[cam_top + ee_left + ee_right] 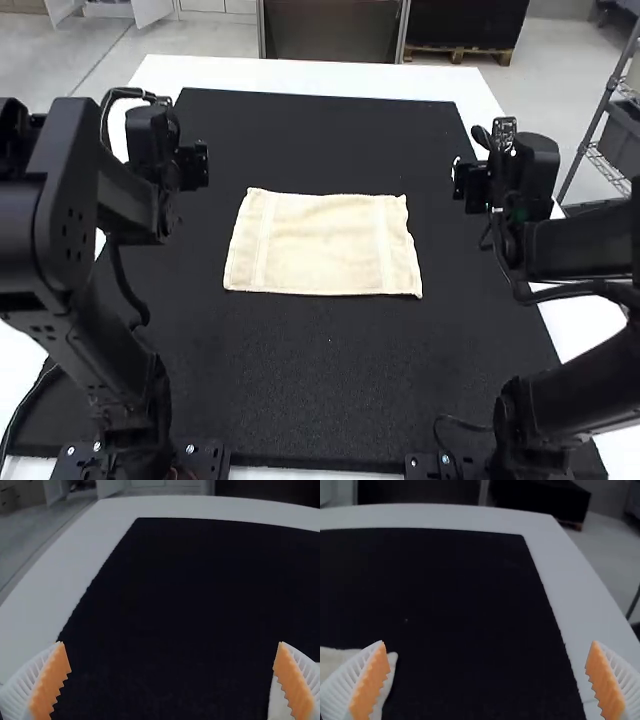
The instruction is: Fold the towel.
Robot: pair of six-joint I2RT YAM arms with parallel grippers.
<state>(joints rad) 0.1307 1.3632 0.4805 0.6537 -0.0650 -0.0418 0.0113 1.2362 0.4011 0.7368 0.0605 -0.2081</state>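
A cream towel (322, 245) lies flat as a wide rectangle on the dark mat, a band running along each short end. On its left side, the left gripper (188, 166) hangs over the mat, apart from the cloth. Across from it, the right gripper (474, 182) is held off the towel's right end. From the left wrist, the left gripper (171, 644) is open with wide-set fingers, the towel's edge (278, 702) partly behind one. The right gripper (488, 643) is open too, and a towel corner (389, 672) shows behind one finger.
The black mat (330, 390) covers most of the table, bordered by its white top (320, 75). Both arms stand at the near edge, one on either side of the cloth. Cables hang beside them.
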